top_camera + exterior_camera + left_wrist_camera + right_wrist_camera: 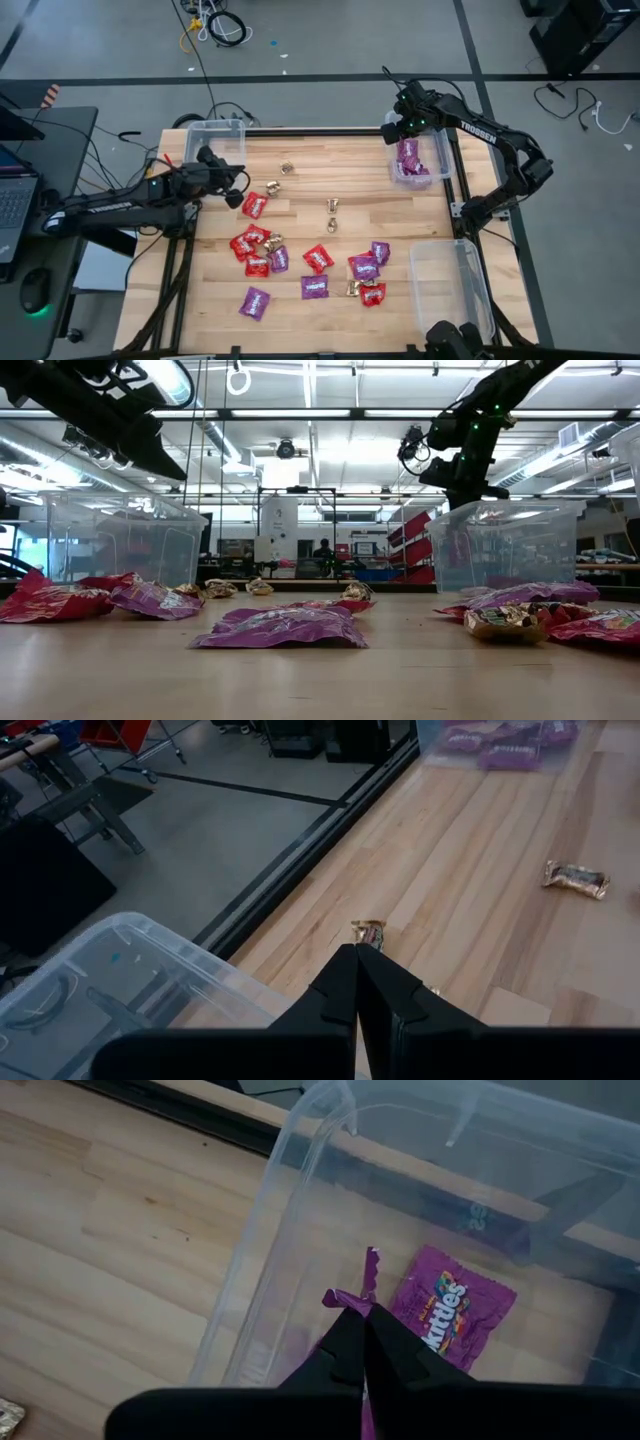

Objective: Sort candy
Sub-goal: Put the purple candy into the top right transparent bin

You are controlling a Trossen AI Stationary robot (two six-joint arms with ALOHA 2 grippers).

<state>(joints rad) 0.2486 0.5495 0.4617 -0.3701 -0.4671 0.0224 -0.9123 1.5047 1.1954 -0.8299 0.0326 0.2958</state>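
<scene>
Right gripper (pixel 365 1320) over far-right clear bin (pixel 300 1200), jaws clenched on purple packet (pixel 352 1298); left gripper (pixel 357 965) clenched empty nr far-left bin (pixel 110 970), w/ candy (pixel 318 258) scattered mid-table.

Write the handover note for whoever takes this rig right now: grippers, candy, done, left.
Right gripper: shut on a purple packet, above the far right bin, which already holds purple packets.
Left gripper: shut, beside the far left bin; nothing visibly held.
Done: some purple sorted.
Left: red packets, remaining purple packets and gold pieces scattered on the table; near right bin looks empty.
</scene>
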